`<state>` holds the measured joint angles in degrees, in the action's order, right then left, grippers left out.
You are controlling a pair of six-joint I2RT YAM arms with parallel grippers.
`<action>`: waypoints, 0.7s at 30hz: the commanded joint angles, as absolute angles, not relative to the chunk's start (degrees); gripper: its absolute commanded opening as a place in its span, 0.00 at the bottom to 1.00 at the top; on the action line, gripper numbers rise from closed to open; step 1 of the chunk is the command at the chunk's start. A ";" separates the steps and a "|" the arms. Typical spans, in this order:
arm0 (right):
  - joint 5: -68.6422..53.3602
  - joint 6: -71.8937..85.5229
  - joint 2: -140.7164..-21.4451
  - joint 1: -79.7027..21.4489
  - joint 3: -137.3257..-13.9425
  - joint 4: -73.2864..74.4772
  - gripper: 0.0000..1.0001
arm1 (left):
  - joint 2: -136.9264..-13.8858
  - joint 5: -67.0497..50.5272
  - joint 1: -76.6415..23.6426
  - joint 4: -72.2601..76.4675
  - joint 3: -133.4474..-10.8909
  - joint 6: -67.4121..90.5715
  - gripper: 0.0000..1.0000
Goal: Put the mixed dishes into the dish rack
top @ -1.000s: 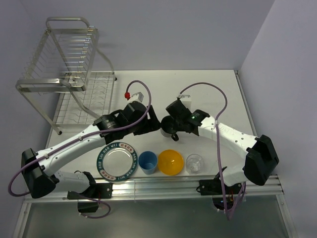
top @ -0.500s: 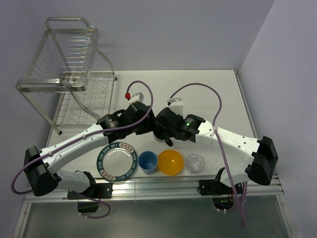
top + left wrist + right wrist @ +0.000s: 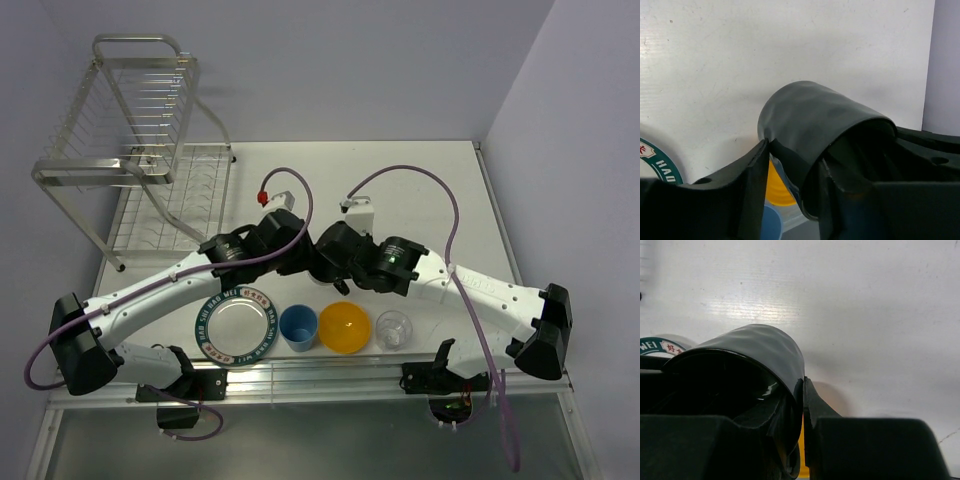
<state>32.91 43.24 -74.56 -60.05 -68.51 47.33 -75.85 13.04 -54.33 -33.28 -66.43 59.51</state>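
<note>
The white counter [image 3: 420,190] is carrying everything. At its far left the chrome wire dish rack [image 3: 130,150] is standing with nothing showing in it, so I'd say loading is barely starting. Mid-counter, the right hand [image 3: 801,400] is pinching the dark green-grey mug [image 3: 755,350] by its wall. The left hand [image 3: 792,160] is straddling that mug half open, and I cannot tell if it is gripping. The silver plate [image 3: 236,329], orange-yellow bowl [image 3: 345,327], light blue cup [image 3: 298,327] and small clear glass [image 3: 393,329] are waiting along the near edge.
</note>
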 commanded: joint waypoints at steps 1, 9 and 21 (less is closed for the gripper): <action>36.30 44.21 -71.19 -61.43 -72.95 45.70 0.00 | -76.64 12.84 -54.14 -30.77 -66.09 58.89 0.39; 36.21 43.60 -69.35 -62.40 -73.48 46.93 0.08 | -76.39 11.42 -53.18 -28.39 -66.62 56.61 0.00; 32.17 43.24 -64.69 -62.32 -74.44 49.30 0.96 | -65.22 9.32 -48.61 -15.84 -58.28 47.12 0.00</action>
